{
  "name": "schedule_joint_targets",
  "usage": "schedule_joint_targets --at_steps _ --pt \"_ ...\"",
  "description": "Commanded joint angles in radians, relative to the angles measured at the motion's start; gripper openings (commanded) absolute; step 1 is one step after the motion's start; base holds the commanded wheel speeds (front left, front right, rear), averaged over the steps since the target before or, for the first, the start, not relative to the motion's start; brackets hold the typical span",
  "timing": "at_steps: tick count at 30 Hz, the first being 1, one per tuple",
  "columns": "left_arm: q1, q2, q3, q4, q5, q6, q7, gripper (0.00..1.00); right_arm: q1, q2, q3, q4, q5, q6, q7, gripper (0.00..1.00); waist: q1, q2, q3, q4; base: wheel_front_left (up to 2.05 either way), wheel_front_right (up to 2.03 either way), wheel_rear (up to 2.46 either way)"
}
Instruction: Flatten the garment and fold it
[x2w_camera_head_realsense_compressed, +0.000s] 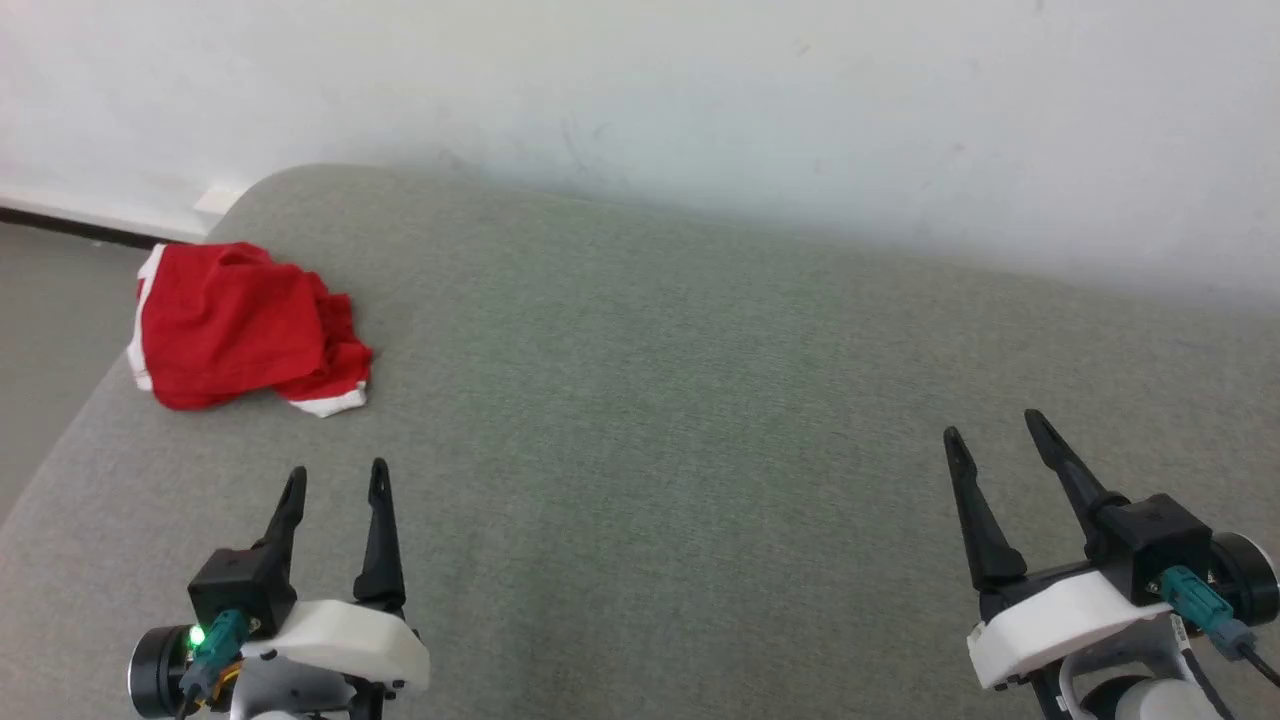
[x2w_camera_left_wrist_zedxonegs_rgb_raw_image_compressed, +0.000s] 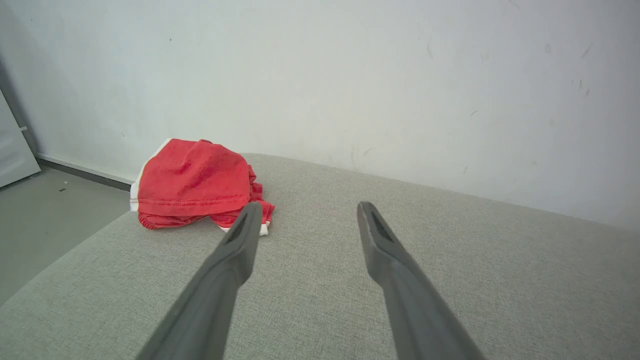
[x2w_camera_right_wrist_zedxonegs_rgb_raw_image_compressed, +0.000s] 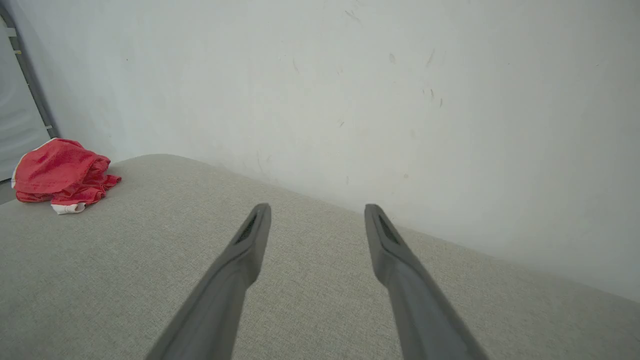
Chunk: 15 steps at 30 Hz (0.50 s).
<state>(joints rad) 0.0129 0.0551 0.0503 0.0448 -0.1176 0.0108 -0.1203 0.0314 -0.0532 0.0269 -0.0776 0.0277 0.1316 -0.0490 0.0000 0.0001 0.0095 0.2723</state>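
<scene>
At far left corner of the grey padded surface (x2w_camera_head_realsense_compressed: 700, 420), by its left edge, the garment (x2w_camera_head_realsense_compressed: 240, 325) sits bunched in a heap. It looks light, thin and limp, probably best pinched at the white-trimmed hem (x2w_camera_head_realsense_compressed: 330, 403). Left gripper (x2w_camera_head_realsense_compressed: 337, 467) is near it but not touching, jaws wide, empty. Right gripper (x2w_camera_head_realsense_compressed: 990, 423) is well apart, likewise wide and empty.

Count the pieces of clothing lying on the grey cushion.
1: red shorts with white trim, crumpled near the grey cushion's far left corner, ahead of the left hand. Another piece could be hidden inside the heap.
</scene>
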Motion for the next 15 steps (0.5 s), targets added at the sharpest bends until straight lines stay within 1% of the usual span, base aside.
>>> schedule_joint_targets --at_steps 1,15 --pt "-0.004 -0.002 0.008 0.004 -0.008 0.008 -0.009 1.0 0.01 0.001 0.001 -0.008 0.005 0.0 -0.008 1.0 0.0 -0.0001 0.001 0.026 0.0 0.0 0.0" --pt "-0.014 -0.003 0.03 0.001 -0.034 0.022 -0.038 1.0 0.009 0.002 0.017 -0.031 0.01 -0.001 -0.012 1.0 0.0 -0.0001 0.033 0.129 0.0 0.0 0.0"
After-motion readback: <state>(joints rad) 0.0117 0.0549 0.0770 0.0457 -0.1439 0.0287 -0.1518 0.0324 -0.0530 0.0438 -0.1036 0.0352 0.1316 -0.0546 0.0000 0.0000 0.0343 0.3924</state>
